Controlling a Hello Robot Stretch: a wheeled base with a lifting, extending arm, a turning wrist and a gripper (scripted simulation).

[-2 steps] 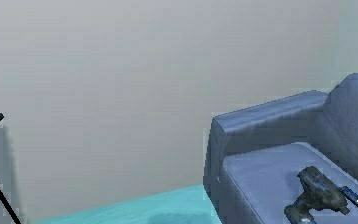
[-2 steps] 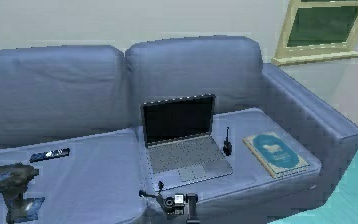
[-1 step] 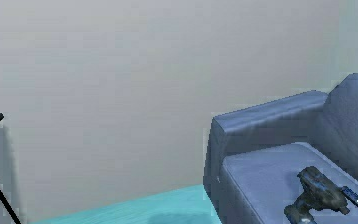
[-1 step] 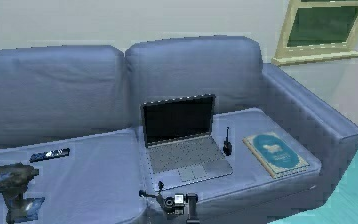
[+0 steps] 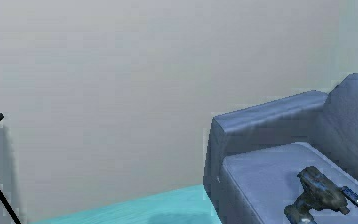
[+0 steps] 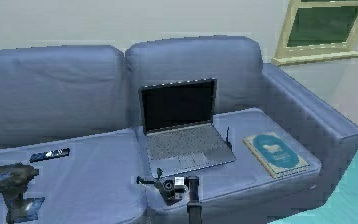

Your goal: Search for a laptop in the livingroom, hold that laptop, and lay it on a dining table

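Laptop (image 6: 185, 125) located: lid up, on the sofa (image 6: 57, 90) right seat cushion. Book (image 6: 274, 151) just right of it, remote (image 6: 49, 155) well left. Hand (image 6: 152, 184) is near the laptop's front edge; can't tell whether it's grasping anything. Looks like search is done and we're on the pickup step. Next: reach for the base, grip it, lift clear, then head for the table.

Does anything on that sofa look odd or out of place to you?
Mildly: an open laptop stands on the sofa seat, with a book, what looks like a remote and a dark figurine on the cushions beside it. Nothing looks spilled or broken.
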